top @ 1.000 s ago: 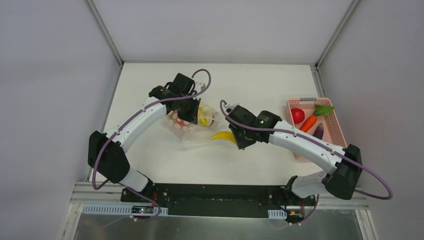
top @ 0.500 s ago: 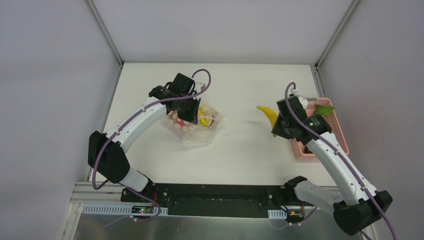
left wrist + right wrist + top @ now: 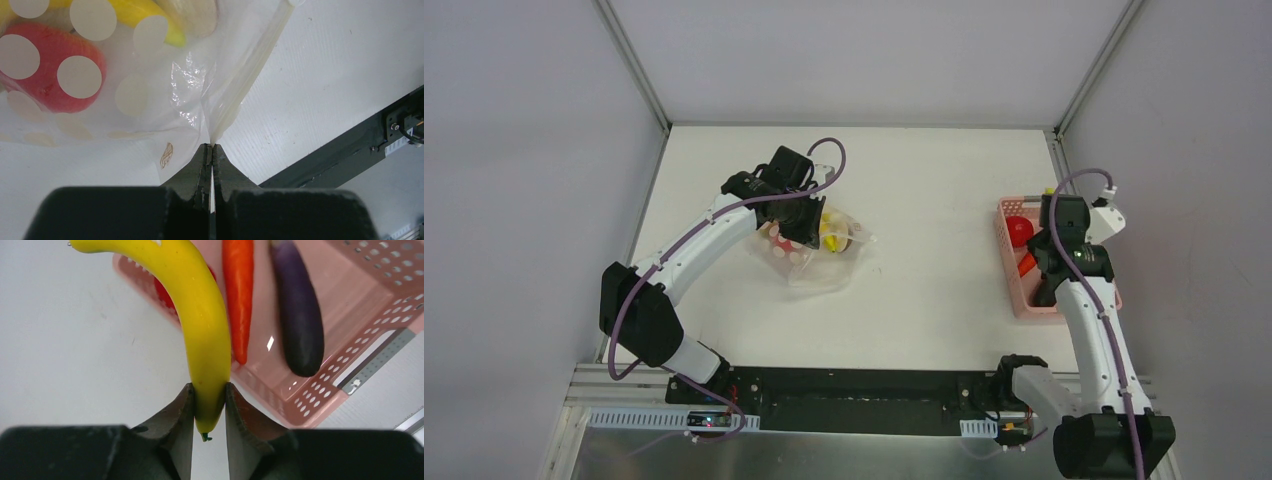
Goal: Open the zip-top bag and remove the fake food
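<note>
The clear zip-top bag (image 3: pixel 819 255) with white dots lies left of centre on the table. Inside it I see a red fruit (image 3: pixel 47 75) and yellow pieces (image 3: pixel 150 20). My left gripper (image 3: pixel 210 148) is shut on the bag's zip strip (image 3: pixel 250 75) at its corner. My right gripper (image 3: pixel 209 400) is shut on the end of a yellow banana (image 3: pixel 200 315) and holds it above the pink basket's (image 3: pixel 1009 285) left edge. In the top view the right gripper (image 3: pixel 1064 225) hides most of the banana.
The pink slotted basket (image 3: pixel 360 320) at the right edge holds an orange carrot (image 3: pixel 239 290), a purple eggplant (image 3: pixel 297 310) and a red piece (image 3: pixel 1019 231). A black rail (image 3: pixel 350 150) runs along the table's near edge.
My right arm has carried the banana from beside the bag rightward across the table to above the pink basket. The left arm and the bag have not moved.
</note>
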